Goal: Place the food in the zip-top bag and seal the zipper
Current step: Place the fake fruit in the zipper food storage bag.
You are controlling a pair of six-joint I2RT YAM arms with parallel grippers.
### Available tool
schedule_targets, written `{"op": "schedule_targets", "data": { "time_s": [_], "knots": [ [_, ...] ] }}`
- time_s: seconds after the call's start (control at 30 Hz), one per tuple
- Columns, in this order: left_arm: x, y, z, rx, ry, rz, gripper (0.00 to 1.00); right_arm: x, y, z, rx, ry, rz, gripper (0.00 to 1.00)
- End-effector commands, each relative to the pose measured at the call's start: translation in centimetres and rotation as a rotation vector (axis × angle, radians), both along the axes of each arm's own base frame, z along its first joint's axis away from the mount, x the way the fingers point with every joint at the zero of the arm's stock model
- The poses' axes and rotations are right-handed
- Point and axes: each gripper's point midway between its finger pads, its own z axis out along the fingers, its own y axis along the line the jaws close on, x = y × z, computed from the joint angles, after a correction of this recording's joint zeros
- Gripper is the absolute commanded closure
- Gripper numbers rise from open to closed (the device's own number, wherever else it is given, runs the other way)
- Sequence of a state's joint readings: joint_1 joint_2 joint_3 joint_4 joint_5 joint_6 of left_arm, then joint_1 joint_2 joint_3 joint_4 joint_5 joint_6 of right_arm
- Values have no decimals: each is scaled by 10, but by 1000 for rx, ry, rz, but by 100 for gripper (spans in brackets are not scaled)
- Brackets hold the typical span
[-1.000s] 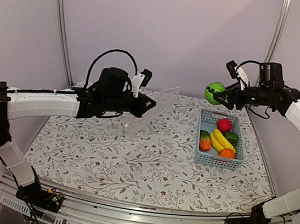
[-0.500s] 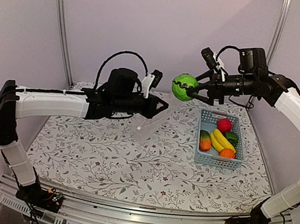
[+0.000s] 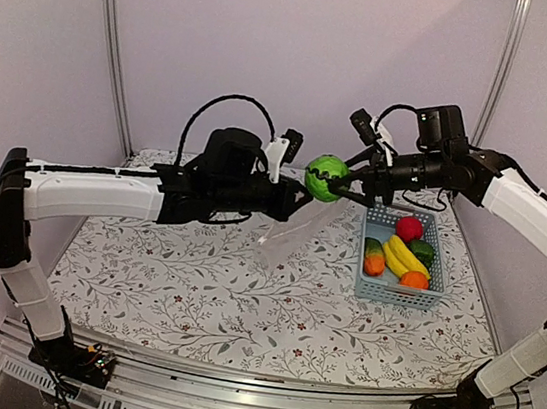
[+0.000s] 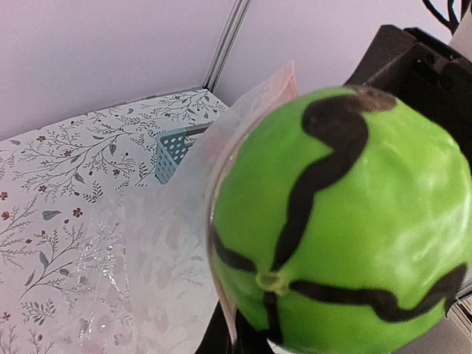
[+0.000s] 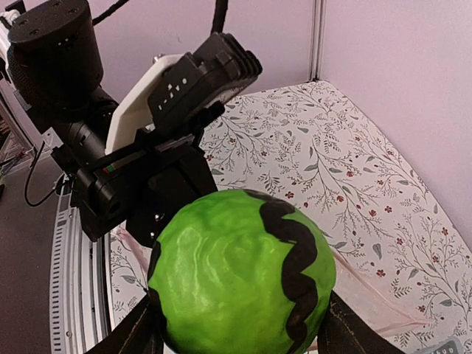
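In the left wrist view the green round toy (image 4: pixel 339 221) runs off the lower edge and hides the left pincer (image 3: pixel 299 200); the zip-top bag (image 4: pixel 147 243) and the toy cover most of the basket (image 4: pixel 171 144). From above, the bag's outline is too faint to trace.

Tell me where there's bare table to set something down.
Free: the wide near strip of table, in front of the bag and the basket. Crowded: back centre, where the green ball meets the bag; the basket is full except at its back left.
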State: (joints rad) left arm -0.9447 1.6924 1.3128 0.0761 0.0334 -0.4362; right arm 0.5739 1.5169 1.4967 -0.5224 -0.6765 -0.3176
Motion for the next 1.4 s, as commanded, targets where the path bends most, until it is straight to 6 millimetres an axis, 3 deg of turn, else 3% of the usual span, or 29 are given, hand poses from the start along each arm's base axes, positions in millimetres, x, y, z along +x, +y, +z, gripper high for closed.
{"op": "schedule_targets", "data": {
  "time_s": [0.0,0.13,0.43,0.77,0.97,1.0,1.13,1.37],
  "knots": [
    [0,10,47,-103,-59,67,100,-2,-17,-22,-85,22,-90,68],
    [-1,10,50,-120,-64,74,100,6,-26,-38,-150,31,-152,69],
    [-1,2,50,-100,-93,100,100,13,-33,-46,-212,31,-207,67],
    [-6,-19,34,-1,-109,84,100,3,-6,-51,-228,115,-109,62],
    [-5,-20,25,34,-104,91,100,14,-4,-55,-251,143,-151,58],
    [-4,-20,23,48,-101,100,100,15,-4,-55,-252,149,-157,56],
    [-3,-18,18,67,-99,109,100,10,-1,-47,-227,147,-132,32],
    [-3,-11,16,52,-87,97,100,6,-8,-39,-230,118,-141,20]
  ]
}}
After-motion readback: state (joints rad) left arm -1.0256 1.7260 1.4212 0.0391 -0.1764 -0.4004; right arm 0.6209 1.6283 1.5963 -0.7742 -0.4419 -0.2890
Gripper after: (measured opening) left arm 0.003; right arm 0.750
